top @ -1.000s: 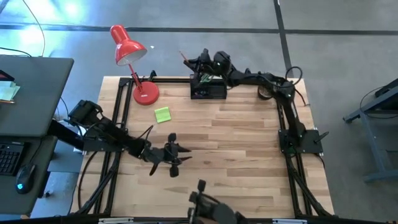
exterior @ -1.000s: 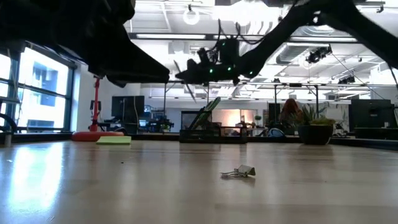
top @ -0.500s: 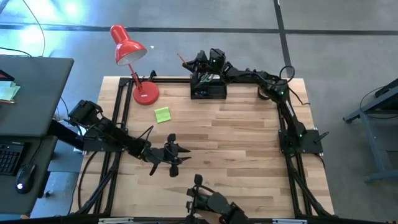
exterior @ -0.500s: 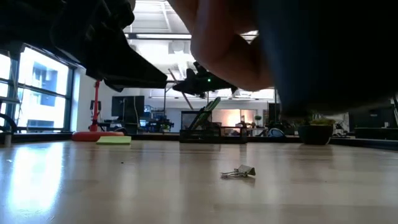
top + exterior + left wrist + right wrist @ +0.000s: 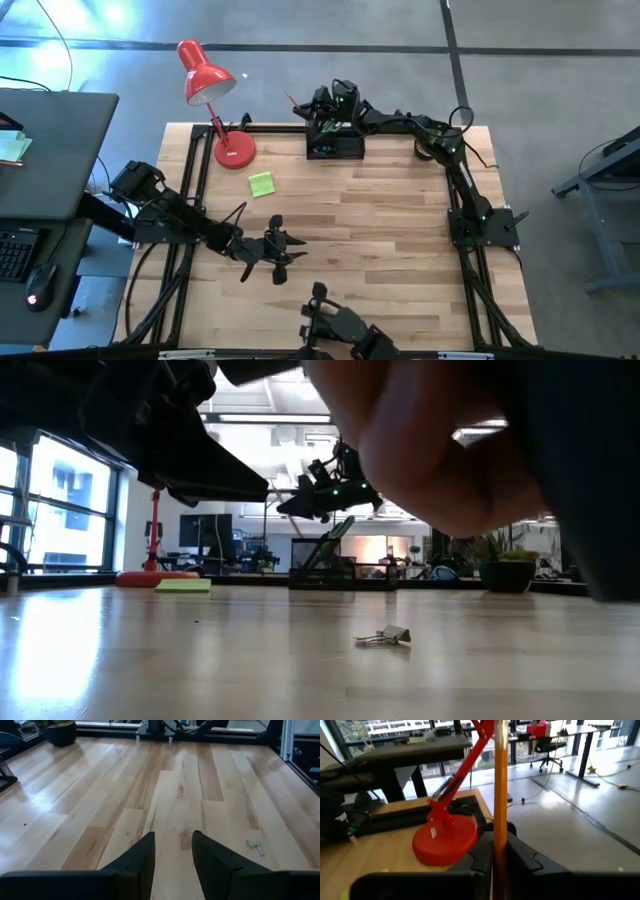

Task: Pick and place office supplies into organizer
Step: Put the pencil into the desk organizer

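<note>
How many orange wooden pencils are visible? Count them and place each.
1. The orange wooden pencil is clamped in the right gripper, above the black rectangular organizer. Others may lie hidden inside it.

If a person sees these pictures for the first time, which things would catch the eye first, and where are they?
The red desk lamp at the table's far left corner stands out most. Next to it, at the far edge, the right gripper hovers over the black organizer, an orange pencil between its jaws. A lime-green sticky-note pad lies on the wood near the lamp's base, and a person's hand fills much of the low view.
</note>
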You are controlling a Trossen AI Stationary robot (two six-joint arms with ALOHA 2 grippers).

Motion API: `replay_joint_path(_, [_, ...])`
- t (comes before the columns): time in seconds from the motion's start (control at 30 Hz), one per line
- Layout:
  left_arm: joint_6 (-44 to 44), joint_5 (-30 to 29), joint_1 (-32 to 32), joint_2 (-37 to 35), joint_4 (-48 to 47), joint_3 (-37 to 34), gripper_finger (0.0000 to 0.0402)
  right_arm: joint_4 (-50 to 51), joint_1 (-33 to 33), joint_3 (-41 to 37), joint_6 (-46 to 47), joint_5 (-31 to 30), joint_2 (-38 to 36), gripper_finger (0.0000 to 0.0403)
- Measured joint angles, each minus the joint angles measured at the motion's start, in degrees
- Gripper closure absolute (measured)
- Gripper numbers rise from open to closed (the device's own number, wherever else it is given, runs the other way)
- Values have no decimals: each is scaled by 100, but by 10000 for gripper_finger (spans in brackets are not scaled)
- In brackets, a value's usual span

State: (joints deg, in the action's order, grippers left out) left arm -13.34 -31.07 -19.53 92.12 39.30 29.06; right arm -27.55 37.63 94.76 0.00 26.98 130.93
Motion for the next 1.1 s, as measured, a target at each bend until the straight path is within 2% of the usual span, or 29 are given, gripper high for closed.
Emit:
replay_joint_path(0.23, [0,0,1,0,-20,0,289,231,28,0,-135,4,0,336])
replay_joint_path(0.63, [-1,0,0,0,-32,0,289,260,42,0,-374,4,-74,343])
replay_joint_path(0.8, [0,0,0,0,-28,0,289,288,42,0,-780,-131,-246,325])
replay_joint_path(0.9, [0,0,2,0,-26,0,289,648,13,90,-852,-488,-302,301])
replay_joint_path(1.1, [101,0,0,0,-1,0,289,2495,-59,1160,-1355,-1143,-297,252])
